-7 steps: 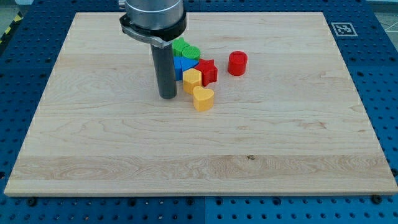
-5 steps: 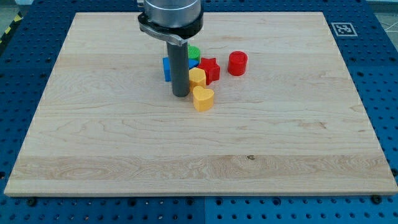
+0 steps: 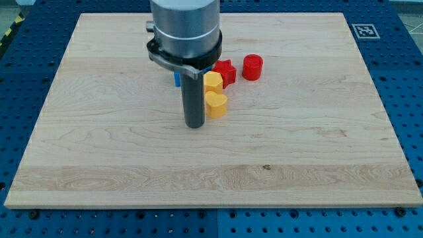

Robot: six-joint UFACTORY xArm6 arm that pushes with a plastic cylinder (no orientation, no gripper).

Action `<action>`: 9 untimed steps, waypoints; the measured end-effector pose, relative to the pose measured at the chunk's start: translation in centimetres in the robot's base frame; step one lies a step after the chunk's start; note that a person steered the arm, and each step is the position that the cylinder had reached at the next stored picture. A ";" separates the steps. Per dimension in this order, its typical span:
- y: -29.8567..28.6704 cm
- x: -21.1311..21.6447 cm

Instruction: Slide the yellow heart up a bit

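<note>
Camera view: my tip (image 3: 195,124) sits just left of the yellow heart (image 3: 215,105) (light, rigid, slides easily); push its lower edge. No jaws exist.

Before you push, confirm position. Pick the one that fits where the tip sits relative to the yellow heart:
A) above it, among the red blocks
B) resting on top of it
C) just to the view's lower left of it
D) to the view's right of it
C: my tip meets the board just to the view's lower left of the yellow heart, close beside it.
</note>
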State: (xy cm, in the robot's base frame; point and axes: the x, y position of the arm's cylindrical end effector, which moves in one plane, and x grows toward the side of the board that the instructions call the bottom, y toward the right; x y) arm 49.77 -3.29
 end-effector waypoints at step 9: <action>4.2 -2.0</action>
